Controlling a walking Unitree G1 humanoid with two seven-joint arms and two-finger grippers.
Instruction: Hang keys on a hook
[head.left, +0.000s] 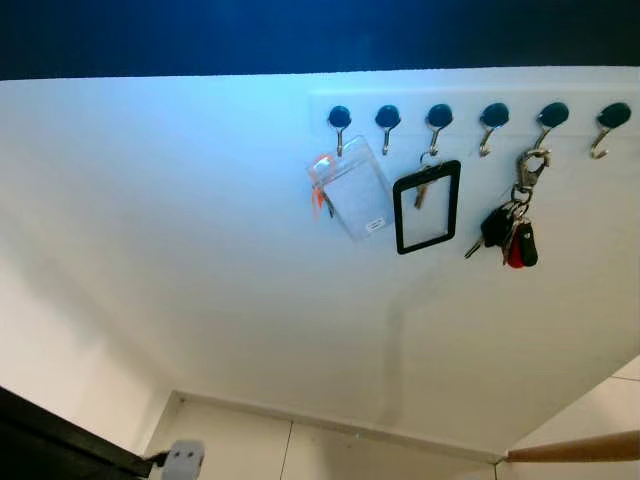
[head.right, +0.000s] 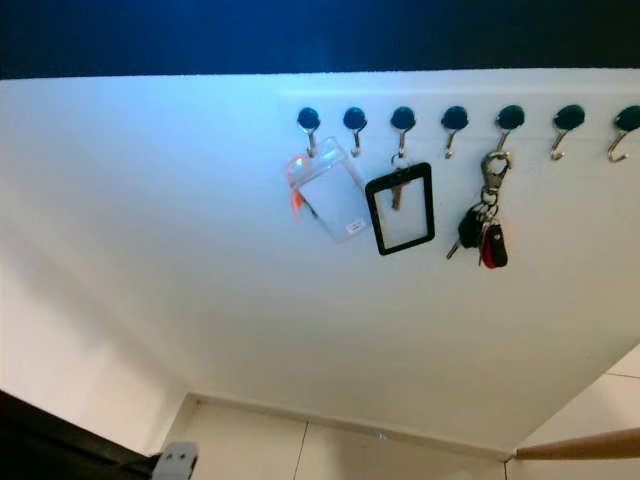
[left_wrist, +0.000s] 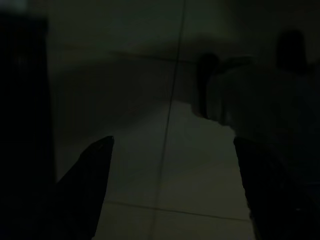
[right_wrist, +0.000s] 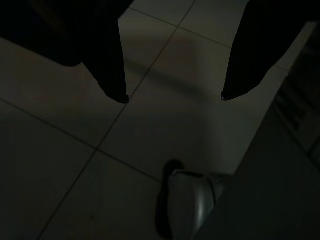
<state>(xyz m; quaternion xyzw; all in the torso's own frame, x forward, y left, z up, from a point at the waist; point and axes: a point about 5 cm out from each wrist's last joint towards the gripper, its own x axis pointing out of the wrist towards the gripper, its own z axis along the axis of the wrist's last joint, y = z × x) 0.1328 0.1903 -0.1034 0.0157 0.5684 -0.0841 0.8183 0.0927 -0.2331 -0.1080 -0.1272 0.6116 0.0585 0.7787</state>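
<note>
Black fingers of the left gripper and the right gripper stood spread apart and empty — each hanging over dim floor tiles. Up on the white wall, the keys hung from a hook — just beside a black-framed badge holder.

Bluish overhead glow; wrist views perhaps underexposed
</note>
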